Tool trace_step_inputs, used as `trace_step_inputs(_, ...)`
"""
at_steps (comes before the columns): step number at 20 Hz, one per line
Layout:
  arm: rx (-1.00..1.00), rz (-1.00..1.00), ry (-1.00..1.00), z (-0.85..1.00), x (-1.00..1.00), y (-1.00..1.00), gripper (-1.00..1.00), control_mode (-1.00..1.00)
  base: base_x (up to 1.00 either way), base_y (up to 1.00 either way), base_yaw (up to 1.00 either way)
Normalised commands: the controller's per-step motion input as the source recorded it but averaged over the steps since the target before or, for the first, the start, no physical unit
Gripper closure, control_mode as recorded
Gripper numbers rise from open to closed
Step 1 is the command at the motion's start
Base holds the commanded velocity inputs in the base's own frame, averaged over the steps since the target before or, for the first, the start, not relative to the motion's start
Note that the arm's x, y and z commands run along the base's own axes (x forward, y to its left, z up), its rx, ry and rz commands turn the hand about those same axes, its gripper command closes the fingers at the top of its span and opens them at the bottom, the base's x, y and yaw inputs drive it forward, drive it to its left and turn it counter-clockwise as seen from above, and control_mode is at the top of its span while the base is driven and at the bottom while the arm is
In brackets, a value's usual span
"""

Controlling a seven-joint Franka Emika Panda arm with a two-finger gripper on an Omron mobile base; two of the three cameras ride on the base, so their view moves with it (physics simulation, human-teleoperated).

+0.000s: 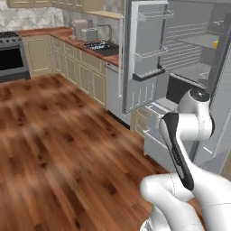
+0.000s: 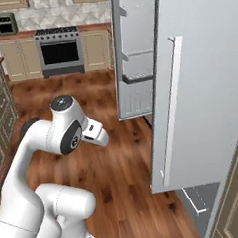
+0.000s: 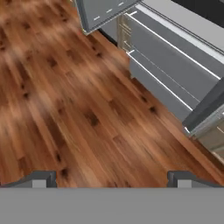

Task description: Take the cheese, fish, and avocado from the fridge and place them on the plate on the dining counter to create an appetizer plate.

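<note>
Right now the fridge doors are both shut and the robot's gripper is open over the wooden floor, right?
Not quite. The fridge stands open: the left base view shows its door swung out and the grey shelves inside. The rest holds: the hand view shows the gripper open above the wooden floor.

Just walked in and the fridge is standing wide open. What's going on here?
The white robot arm is parked in front of the fridge, both of whose doors are swung open. Its gripper is open and empty, pointing down at the wooden floor beside the fridge's lower drawers. A bit of yellow, probably the cheese, sits on an inner shelf. Nothing has been picked up yet.
</note>
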Motion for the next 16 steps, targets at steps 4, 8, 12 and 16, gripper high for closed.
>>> trace_step_inputs(4, 0.0, 0.0, 0.0, 0.0, 0.0, 0.0, -1.0, 1.0, 0.46, 0.47, -0.63)
trace_step_inputs(8, 0.0, 0.0, 0.0, 0.0, 0.0, 0.0, -1.0, 1.0, 0.6, 0.75, -0.65)
trace_step_inputs(12, 0.0, 0.0, 0.0, 0.0, 0.0, 0.0, -1.0, 1.0, 0.62, 1.0, -0.64)
trace_step_inputs(16, 0.0, 0.0, 0.0, 0.0, 0.0, 0.0, -1.0, 1.0, 0.29, 0.89, -0.64)
